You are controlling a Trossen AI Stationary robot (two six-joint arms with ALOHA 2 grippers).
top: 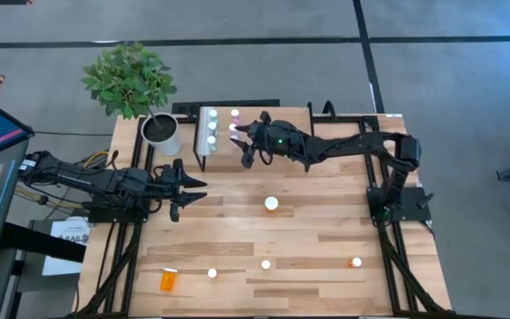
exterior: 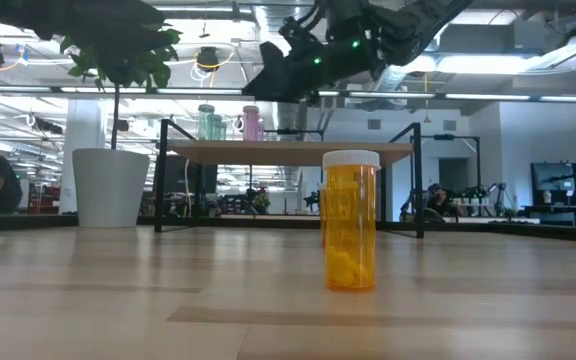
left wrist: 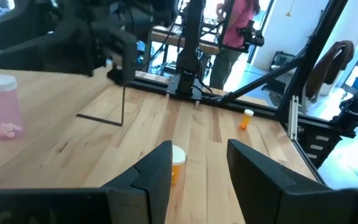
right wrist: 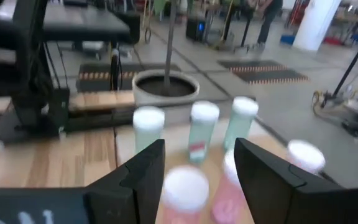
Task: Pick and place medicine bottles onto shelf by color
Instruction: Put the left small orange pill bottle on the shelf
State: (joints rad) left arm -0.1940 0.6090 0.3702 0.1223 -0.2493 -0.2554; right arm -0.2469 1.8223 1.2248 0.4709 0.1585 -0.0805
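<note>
The shelf (top: 209, 151) stands at the table's far side. Three green medicine bottles (right wrist: 204, 127) stand in a row on it, and pink ones (right wrist: 184, 190) stand nearer my right gripper. That gripper (top: 240, 140) hovers open above the shelf's pink bottles (exterior: 251, 122), its fingers clear of them. Several orange bottles stand on the table, one in the middle (top: 272, 204); a larger orange one (top: 168, 280) lies on its side near the front edge. At the table's left side my left gripper (top: 197, 188) waits open, with nothing between its fingers.
A white plant pot (top: 162, 133) with a leafy plant stands just left of the shelf. The shelf's thin black legs (left wrist: 123, 106) rise from the table. Orange bottles (top: 355, 262) dot the near half of the table. People stand in the room beyond.
</note>
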